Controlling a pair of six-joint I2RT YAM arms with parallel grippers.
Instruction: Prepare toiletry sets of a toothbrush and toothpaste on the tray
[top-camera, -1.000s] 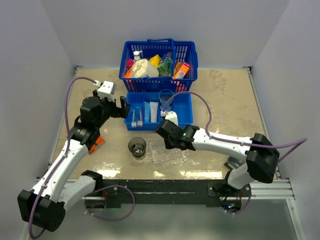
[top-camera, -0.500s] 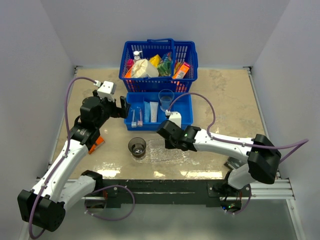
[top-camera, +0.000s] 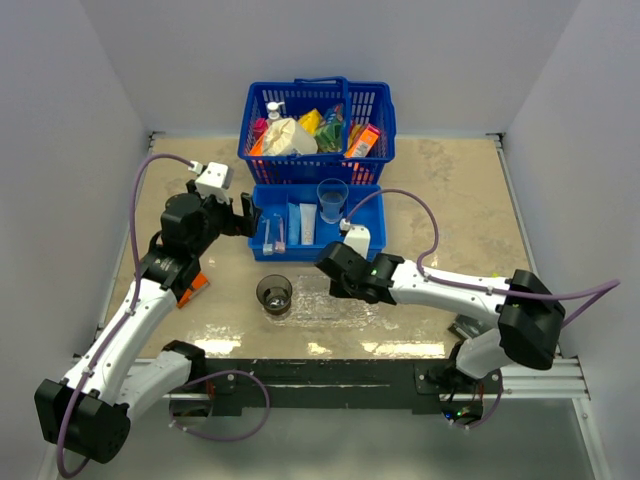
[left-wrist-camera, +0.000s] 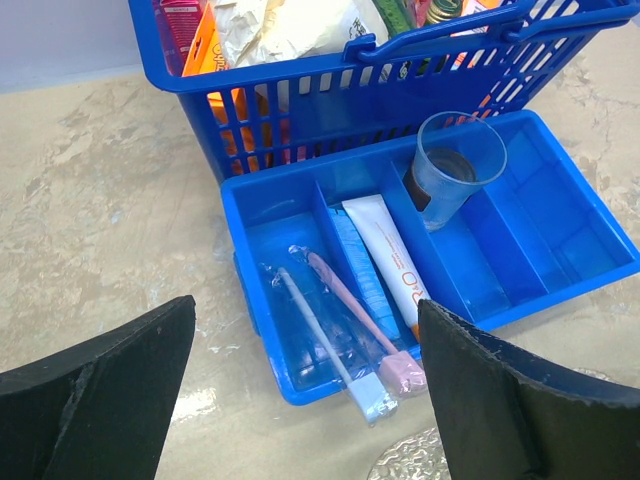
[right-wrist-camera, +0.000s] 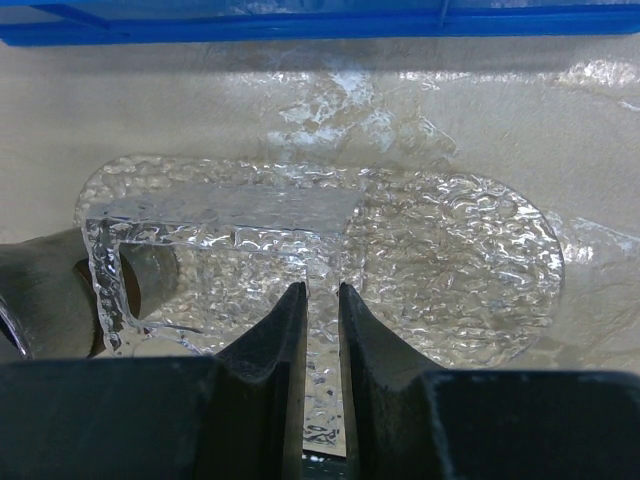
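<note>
Two clear-wrapped toothbrushes, one pink (left-wrist-camera: 350, 300) and one pale purple (left-wrist-camera: 322, 342), lie in the blue bin's left compartment (top-camera: 273, 235). A white toothpaste tube (left-wrist-camera: 392, 262) and a pale blue one (left-wrist-camera: 357, 265) lie beside them. My left gripper (left-wrist-camera: 305, 322) is open wide above the bin's near left corner (top-camera: 243, 215). The clear bumpy oval tray (right-wrist-camera: 450, 250) lies on the table in front of the bin (top-camera: 325, 305). My right gripper (right-wrist-camera: 322, 292) is shut on the clear upright frame above the tray. A smoky cup (top-camera: 274, 293) stands at the tray's left end.
The blue divided bin (left-wrist-camera: 560, 240) also holds a clear cup (left-wrist-camera: 455, 165). The blue handled basket (top-camera: 318, 120), full of packets and a pump bottle, stands right behind it. An orange object (top-camera: 192, 288) lies by the left arm.
My right gripper has turned a little in place, still closed on the clear frame. The left arm and the smoky cup have not moved.
</note>
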